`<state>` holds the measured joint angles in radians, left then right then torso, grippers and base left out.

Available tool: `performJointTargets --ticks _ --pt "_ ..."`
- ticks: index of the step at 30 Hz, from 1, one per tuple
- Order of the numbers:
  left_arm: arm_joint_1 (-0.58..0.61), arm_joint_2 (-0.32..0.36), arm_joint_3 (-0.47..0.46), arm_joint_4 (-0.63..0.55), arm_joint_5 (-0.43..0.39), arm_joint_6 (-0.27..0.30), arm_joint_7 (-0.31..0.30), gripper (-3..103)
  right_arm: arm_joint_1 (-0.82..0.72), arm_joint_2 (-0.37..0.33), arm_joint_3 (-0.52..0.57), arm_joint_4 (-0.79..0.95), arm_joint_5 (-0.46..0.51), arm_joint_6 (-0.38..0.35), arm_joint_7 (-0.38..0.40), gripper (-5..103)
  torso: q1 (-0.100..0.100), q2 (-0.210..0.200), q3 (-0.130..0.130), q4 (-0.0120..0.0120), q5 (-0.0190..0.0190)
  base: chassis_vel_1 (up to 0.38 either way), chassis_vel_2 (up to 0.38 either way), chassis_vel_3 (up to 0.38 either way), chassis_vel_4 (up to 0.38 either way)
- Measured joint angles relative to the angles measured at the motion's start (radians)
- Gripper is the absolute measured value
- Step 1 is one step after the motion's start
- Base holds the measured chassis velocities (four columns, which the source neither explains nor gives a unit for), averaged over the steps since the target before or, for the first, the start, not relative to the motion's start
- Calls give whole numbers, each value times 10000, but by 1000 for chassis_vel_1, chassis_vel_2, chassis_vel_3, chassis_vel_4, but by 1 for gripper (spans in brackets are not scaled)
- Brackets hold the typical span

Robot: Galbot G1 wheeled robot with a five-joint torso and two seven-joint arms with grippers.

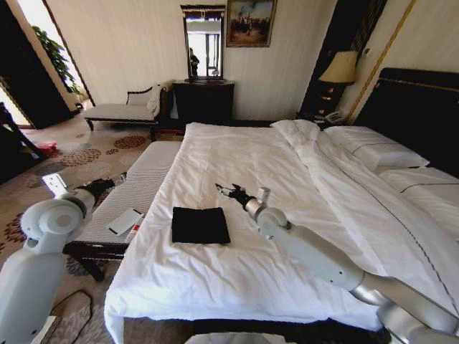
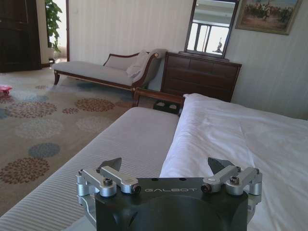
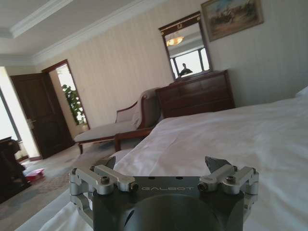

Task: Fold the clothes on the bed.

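The clothes [image 1: 201, 224], one black T-shirt, lie as a flat, roughly square bundle near the foot corner of the bed [image 1: 244, 154]; no lettering shows. My right gripper [image 1: 224, 191] hovers open over the white sheet just beyond the shirt's far right corner, apart from it. In the right wrist view, the right gripper [image 3: 161, 162] holds nothing and faces along the sheet towards the room. My left gripper [image 1: 118, 178] sits off the bed, above the striped bench. In the left wrist view, the left gripper [image 2: 164, 164] is open and holds nothing.
A narrow white-cushioned bench [image 1: 140, 183] runs along the bed's left side, with a flat white object [image 1: 125, 221] on it. Beyond stand a pale chaise [image 1: 122, 109] and a dark dresser [image 1: 204, 100] with a mirror. Pillows [image 1: 373, 150] lie before the headboard.
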<state>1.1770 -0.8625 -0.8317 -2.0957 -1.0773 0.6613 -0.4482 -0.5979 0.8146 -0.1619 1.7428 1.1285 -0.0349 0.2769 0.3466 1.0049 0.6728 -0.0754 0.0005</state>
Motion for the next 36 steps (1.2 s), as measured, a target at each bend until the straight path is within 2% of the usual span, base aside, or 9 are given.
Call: performJointTargets --ticks 1,4,5,8,10,14,20,27,36 --pt "0 0 0 0 0 0 0 100 0 0 0 0 0 0 0 100 0 0 0 0 0 0 0 0 0" --pt "1638 -534 -106 -743 1572 -1549 724 100 -1674 -478 2058 490 -962 463 142 100 0 0 -1 4 -1 0 0 0 0" --pt "1638 -534 -106 -743 1572 -1549 724 100 -1674 -478 2058 490 -962 463 142 100 0 0 -1 4 -1 0 0 0 0" --pt "2813 -1395 -149 -1465 3050 -3289 1358 100 -3857 -307 4471 1116 -2098 1032 38 100 -2 0 -2 1 2 0 0 0 0" --pt "3247 -1846 -143 -1713 3828 -3873 1558 100 -5223 -9 5902 1438 -3018 1422 -215 100 -3 1 -2 2 3 0 0 0 0" --pt "3684 -2425 9 -2032 4545 -4146 1736 100 -7417 576 7668 1952 -4774 1922 -629 100 -2 1 -2 -7 1 0 0 0 0" --pt "4190 -3268 574 -2781 5572 -4162 2073 100 -9770 1980 9599 3781 -5842 1778 -755 100 -3 2 -2 1 -8 0 0 0 0" --pt "4892 -4297 1187 -3220 6947 -4269 2409 100 -11139 3670 10216 4829 -6109 1735 -898 100 -3 2 -1 -1 -5 0 0 0 0" --pt "5154 -4853 1044 -3335 7025 -4452 3141 100 -11158 3987 10320 4894 -6446 1787 -1155 100 3 -1 2 3 -5 0 0 0 0"
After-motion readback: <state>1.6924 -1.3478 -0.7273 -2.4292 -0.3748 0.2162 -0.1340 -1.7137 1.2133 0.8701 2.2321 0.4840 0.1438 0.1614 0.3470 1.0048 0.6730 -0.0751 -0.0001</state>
